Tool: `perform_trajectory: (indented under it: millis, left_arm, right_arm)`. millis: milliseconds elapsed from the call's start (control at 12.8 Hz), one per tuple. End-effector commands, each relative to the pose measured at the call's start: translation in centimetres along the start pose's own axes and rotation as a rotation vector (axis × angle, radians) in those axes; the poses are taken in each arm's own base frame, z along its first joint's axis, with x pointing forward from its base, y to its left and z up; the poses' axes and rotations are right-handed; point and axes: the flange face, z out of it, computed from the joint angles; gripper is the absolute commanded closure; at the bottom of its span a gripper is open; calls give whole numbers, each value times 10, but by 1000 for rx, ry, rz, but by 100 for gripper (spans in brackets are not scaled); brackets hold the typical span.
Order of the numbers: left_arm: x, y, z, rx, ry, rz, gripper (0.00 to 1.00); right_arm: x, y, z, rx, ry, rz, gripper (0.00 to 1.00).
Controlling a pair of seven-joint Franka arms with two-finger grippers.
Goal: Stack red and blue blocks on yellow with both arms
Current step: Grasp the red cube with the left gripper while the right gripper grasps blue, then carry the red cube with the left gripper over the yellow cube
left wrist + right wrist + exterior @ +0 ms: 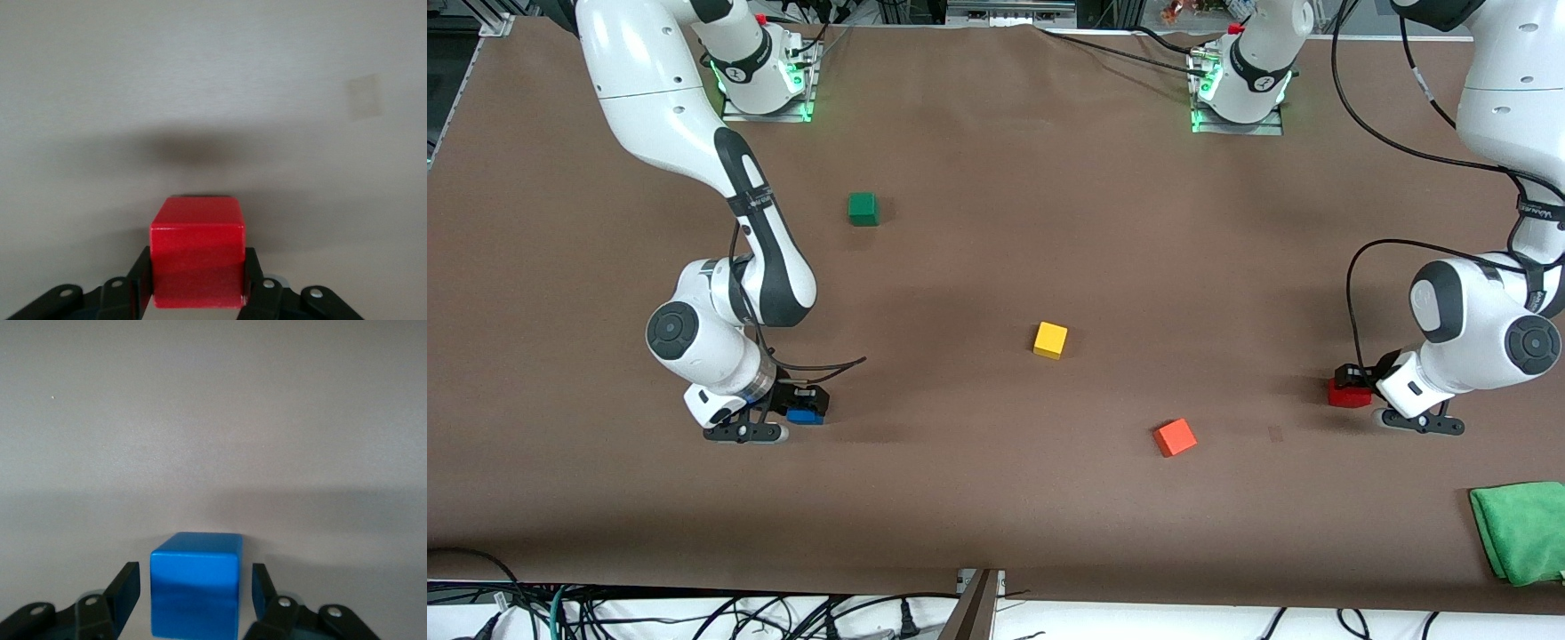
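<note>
While both arms reach low over the brown table point(978, 222) in the front view, the right gripper point(796, 411) sits at the blue block point(807, 415) toward the right arm's end, and the left gripper point(1360, 384) sits at the red block point(1347, 393) toward the left arm's end. Between them lies the yellow cube point(1050, 340), with an orange cube point(1175, 437) nearer the camera and a green cube point(863, 209) farther from it. A green cloth point(1522, 530) lies at the table's near edge.

From the left wrist, the fingers point(140, 280) press against both sides of the red block point(197, 252), gripping it.

From the right wrist, the fingers point(125, 590) stand spread on either side of the blue block point(195, 583), with gaps showing.
</note>
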Motion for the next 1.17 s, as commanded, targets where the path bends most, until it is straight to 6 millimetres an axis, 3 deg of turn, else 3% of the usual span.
perform_trajectory:
  millis: [0, 78, 312, 468, 624, 780, 936, 1092]
  left_arm:
    - [17, 71, -55, -44, 0, 87, 100]
    - [22, 99, -66, -60, 19, 116, 100]
    - [30, 196, -81, -122, 32, 85, 100]
    - [24, 279, -78, -115, -10, 6, 100]
    - [15, 365, -82, -76, -2, 28, 100]
    - [3, 432, -81, 15, 41, 176, 100]
    - [-11, 483, -70, 37, 41, 264, 100]
    - [-15, 508, -56, 36, 34, 287, 100]
  right_arm:
    - [6, -3, -1, 15, 9, 25, 24]
    - [6, -3, -1, 15, 9, 25, 27]
    - [5, -3, -1, 12, 7, 19, 55]
    - [7, -2, -6, 9, -1, 11, 71]
    - [18, -15, -30, 23, -41, -4, 74]
    - [31, -35, -68, 44, -88, -22, 74]
    - [37, -50, -103, 54, -135, -24, 74]
    - [40, -68, -132, 56, -167, 19, 73]
